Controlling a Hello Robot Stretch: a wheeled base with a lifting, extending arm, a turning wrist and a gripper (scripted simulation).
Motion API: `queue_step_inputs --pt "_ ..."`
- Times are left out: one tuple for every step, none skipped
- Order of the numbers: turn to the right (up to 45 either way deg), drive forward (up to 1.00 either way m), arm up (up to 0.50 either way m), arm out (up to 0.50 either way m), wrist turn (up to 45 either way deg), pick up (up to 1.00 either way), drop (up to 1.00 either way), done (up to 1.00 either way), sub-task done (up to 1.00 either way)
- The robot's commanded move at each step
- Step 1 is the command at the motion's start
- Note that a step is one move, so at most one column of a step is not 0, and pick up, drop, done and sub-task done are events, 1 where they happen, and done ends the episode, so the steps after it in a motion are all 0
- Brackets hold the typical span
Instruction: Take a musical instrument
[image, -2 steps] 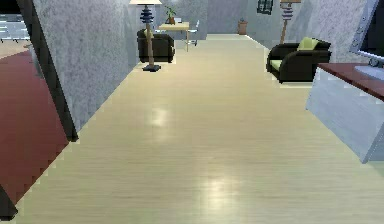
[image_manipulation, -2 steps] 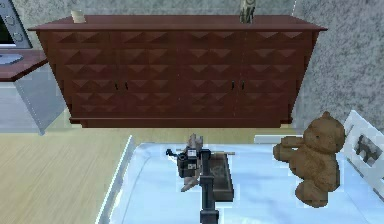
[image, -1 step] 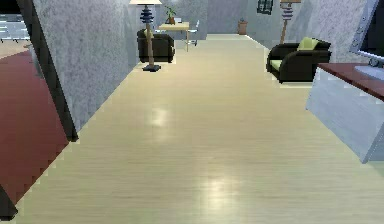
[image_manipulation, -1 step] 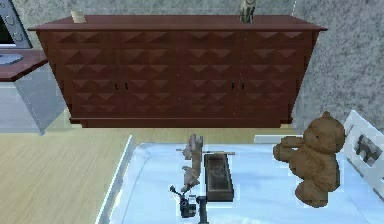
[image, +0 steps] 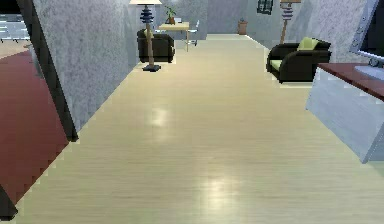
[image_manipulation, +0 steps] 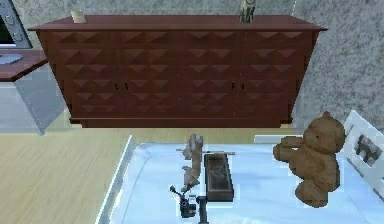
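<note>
Forward view: bare floor (image: 190, 130) runs wide up the centre. Wall (image: 80, 50) hems the left, worktop (image: 345, 105) juts in lower right. Floor lamp (image: 150, 35) and two armchairs (image: 297, 62) stand across the top.
Arm side view: sideboard (image_manipulation: 180, 70) bars the upper frame. Teddy bear (image_manipulation: 315, 155) and dark box (image_manipulation: 218, 172) crowd the pale surface (image_manipulation: 265, 192) below.

Forward view: room bright, light even all over. Pale floor (image: 200, 140) shiny, two soft white glare spots, one in middle, one near. Far right armchair (image: 297, 60) very dark, small shadow under it. Left wall (image: 80, 50) leans, in picture only. Arm side view: light softer. Dark shadow strip under far dresser (image_manipulation: 180, 70). Near tabletop (image_manipulation: 260, 185) pale, glossy, faint shine.
</note>
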Motion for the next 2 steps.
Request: queue_step_inputs --pt "0.0 0.00 0.10 0.00 0.0 0.00 0.00 0.00 0.00" --pt "0.0 0.00 0.00 0.00 0.0 0.00 0.00 1.00 0.00"
